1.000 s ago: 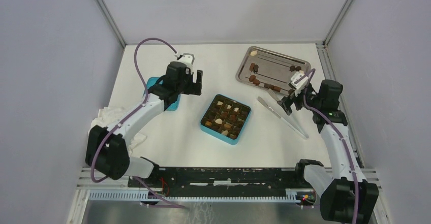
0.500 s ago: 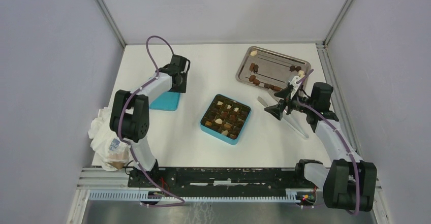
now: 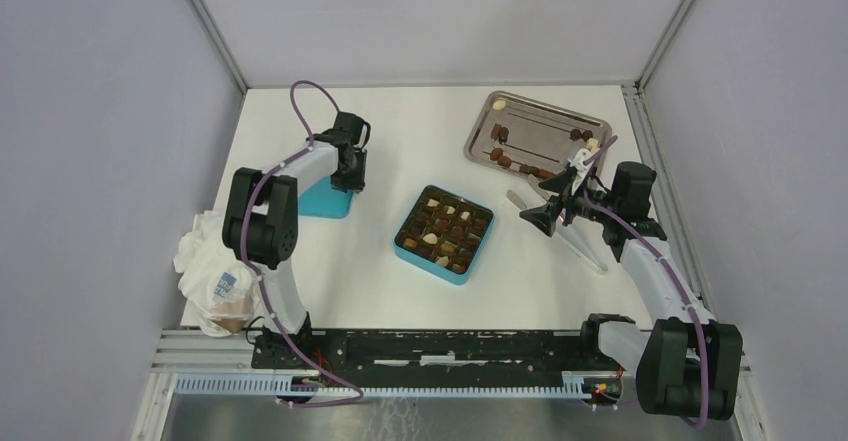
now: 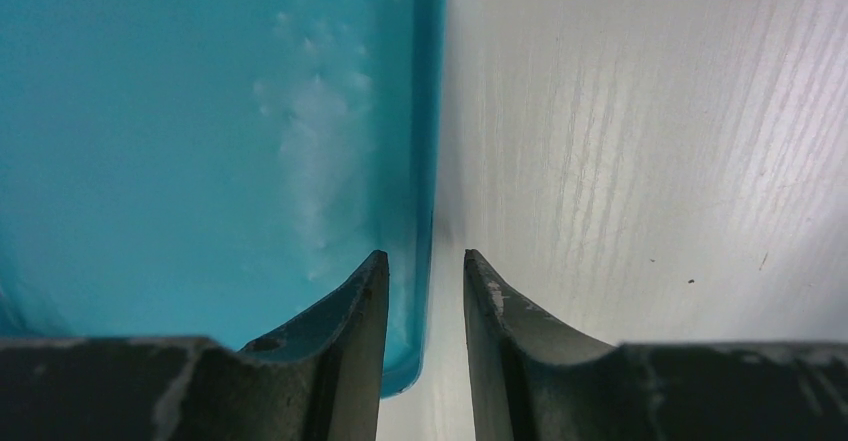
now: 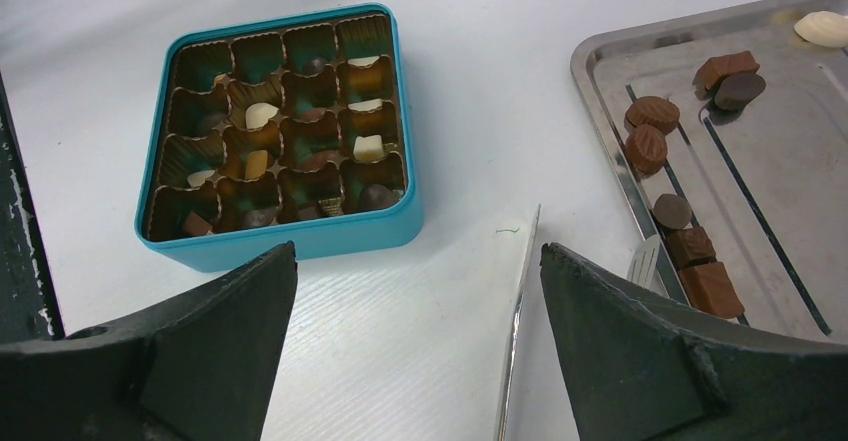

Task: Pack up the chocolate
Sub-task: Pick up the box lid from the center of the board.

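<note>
Left gripper [image 4: 424, 257] has narrowed astride teal lid [image 4: 200, 111] rim, grip unclear; right gripper [image 5: 418, 249] gapes empty.

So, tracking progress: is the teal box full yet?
Not full. The teal box has several bare cells, and chocolates lie on the metal tray.

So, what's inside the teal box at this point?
A brown gridded insert sits in the teal box, most cells holding chocolate: dark, brown and cream pieces. A few cells look empty, though their shadowed bottoms cannot be fully seen.
</note>
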`<act>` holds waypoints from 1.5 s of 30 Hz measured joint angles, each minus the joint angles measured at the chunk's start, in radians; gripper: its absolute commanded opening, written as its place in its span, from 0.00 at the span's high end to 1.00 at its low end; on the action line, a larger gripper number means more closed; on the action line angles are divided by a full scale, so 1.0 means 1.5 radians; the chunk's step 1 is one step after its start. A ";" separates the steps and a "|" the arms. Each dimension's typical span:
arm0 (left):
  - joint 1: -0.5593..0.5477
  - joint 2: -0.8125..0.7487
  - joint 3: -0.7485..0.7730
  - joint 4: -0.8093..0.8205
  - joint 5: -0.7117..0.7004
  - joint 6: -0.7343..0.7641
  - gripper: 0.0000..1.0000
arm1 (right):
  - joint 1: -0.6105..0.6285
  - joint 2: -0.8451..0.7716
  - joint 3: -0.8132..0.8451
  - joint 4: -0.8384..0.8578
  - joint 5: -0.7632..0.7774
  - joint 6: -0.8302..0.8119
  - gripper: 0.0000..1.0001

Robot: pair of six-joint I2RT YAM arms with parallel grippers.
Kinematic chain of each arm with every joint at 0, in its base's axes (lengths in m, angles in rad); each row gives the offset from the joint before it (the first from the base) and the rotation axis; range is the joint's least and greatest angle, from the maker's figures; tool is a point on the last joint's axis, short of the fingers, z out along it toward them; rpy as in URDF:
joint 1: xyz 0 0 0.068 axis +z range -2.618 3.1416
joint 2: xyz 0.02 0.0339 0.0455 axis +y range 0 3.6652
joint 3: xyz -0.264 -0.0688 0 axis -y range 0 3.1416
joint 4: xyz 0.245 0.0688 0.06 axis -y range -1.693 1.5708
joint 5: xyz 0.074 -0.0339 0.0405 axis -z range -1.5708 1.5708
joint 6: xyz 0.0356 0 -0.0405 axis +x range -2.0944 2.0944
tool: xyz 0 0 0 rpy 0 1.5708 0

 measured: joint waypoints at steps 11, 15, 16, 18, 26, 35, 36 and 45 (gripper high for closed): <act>0.000 0.025 0.012 -0.003 0.011 0.000 0.83 | 0.000 0.004 0.000 0.000 -0.001 -0.001 0.03; 0.000 0.029 0.017 -0.006 0.011 0.000 0.96 | 0.001 0.004 0.000 0.000 -0.001 -0.001 0.03; 0.000 0.030 0.019 -0.008 0.011 0.000 0.98 | 0.001 0.004 0.000 0.000 -0.001 -0.001 0.03; 0.000 0.030 0.021 -0.011 0.013 0.001 0.98 | 0.001 0.004 0.000 -0.001 -0.001 -0.001 0.03; -0.002 0.013 0.020 -0.017 0.037 0.004 0.98 | 0.004 0.007 0.001 -0.019 -0.004 -0.008 0.03; -0.003 -0.147 -0.005 -0.017 0.127 0.012 0.98 | 0.005 0.007 0.001 -0.028 -0.018 -0.026 0.03; -0.003 -0.163 -0.011 -0.015 0.137 0.012 0.98 | 0.005 0.007 0.001 -0.030 -0.020 -0.029 0.03; -0.005 -0.330 -0.103 -0.014 0.190 -0.012 0.98 | 0.010 0.007 0.001 -0.037 -0.047 -0.053 0.03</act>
